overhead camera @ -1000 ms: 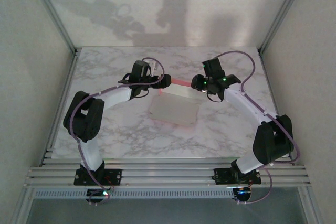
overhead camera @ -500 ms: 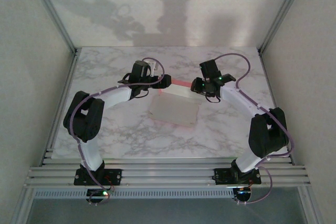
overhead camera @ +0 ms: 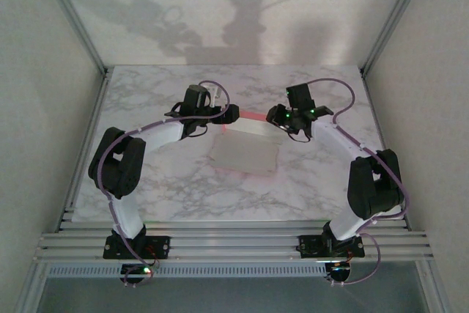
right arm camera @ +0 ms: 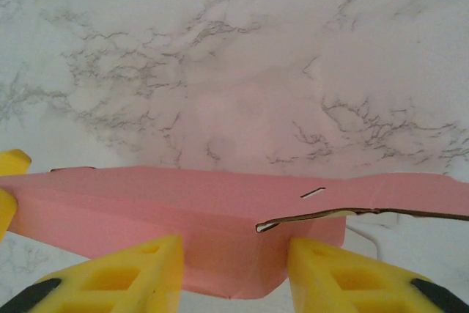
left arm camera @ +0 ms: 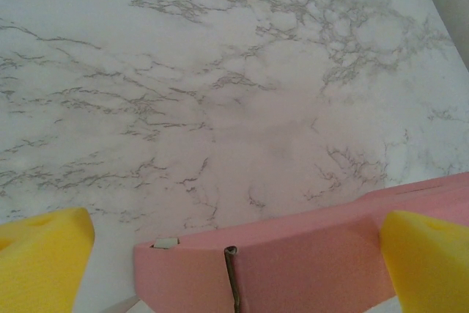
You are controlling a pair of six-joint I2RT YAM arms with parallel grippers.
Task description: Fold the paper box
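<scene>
Well, from the top camera the paper box [overhead camera: 245, 153] is lying near the middle of the marble table [overhead camera: 168, 181], showing a white panel face up with a pink wall rising along its far edge. The left gripper [overhead camera: 229, 113] is hanging at the left end of that wall and the right gripper [overhead camera: 275, 116] at the right end, with the 2 arms curving in from either side.

On the left wrist camera, the left gripper [left arm camera: 231, 229] is standing wide open with nothing clamped in it. The pink wall of the paper box [left arm camera: 308, 254] is sitting between its 2 yellow fingers [left arm camera: 44, 254]. The finger at the left of the picture is standing clear of the wall's end, with marble [left arm camera: 220, 71] showing in the gap. The other finger is overlapping the pink, and I cannot tell whether it is touching.

On the right wrist camera, the right gripper [right arm camera: 234, 254] is showing 2 yellow fingers [right arm camera: 124, 276] partway apart. A pink flap of the paper box [right arm camera: 183, 196] is filling the space between them. I cannot tell whether they are pinching it or only flanking it.
</scene>
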